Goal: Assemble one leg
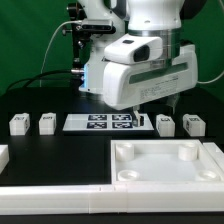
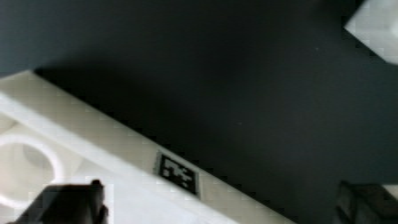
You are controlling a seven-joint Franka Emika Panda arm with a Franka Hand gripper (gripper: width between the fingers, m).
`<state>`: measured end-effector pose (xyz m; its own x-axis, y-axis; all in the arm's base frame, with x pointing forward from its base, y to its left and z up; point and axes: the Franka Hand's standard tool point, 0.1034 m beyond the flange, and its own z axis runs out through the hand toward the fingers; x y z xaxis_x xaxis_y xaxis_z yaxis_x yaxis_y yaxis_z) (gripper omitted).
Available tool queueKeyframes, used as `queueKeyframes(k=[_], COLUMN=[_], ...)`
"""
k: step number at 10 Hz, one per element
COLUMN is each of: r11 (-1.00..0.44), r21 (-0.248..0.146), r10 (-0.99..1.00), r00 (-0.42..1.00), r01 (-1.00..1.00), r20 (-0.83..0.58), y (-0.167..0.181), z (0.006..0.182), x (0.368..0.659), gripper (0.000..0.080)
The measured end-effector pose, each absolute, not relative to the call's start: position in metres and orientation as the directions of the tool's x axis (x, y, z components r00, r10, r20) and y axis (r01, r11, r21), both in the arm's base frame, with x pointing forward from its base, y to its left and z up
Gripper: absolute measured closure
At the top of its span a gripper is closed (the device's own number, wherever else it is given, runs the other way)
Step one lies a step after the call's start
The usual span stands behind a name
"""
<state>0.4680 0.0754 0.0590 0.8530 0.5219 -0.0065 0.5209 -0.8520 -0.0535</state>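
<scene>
Going from the exterior view's left, I see the first leg and the second leg standing near each other on the black table, both free; then comes the marker board; then the third leg and the fourth leg, in the same far row; nearer, on the right, lies the big white panel with its corner sockets. The gripper hangs above the table, about between the marker board and the third leg; in the wrist view its fingers are spread wide with nothing between them, only dark table and a tagged edge of the panel beneath. So I judge that no leg is taken yet and the step in hand is the approach for the pick; the third leg looks the closest one. The next move, I think, calls for bringing the open jaws over that leg, lining them with its flat sides, going down and closing; the fourth leg is near, so a careless finger could knock it.
</scene>
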Motion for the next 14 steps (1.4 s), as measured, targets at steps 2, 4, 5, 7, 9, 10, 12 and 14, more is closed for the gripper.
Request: queueKeyframes(k=[2,4,5,7,9,10,12,14], r11=[-0.902,-0.939,-0.964,-0.995,-0.996,-0.996,-0.996,-0.996], r21=[-0.057,-0.063,-0.069,-0.084,-0.084,-0.084,-0.080,-0.080], r10=[0.428,0.340,0.258,0.050,0.040,0.019,-0.035,-0.029], r00=[0.904,0.940,0.966,0.998,0.998,0.999,0.998,0.998], r01=[0.427,0.339,0.256,0.046,0.036,0.015,-0.039,-0.033], r20=[-0.009,-0.015,-0.020,-0.038,-0.039,-0.039,-0.050,-0.052], y=[0.092,0.105,0.111,0.117,0.118,0.118,0.135,0.157], z=[0.058,0.058,0.057,0.056,0.056,0.055,0.050,0.049], x=[0.464,0.461,0.460,0.458,0.458,0.456,0.443,0.437], gripper=[0.0151,0.0151,0.0151,0.0151,0.0151,0.0151,0.0151,0.0151])
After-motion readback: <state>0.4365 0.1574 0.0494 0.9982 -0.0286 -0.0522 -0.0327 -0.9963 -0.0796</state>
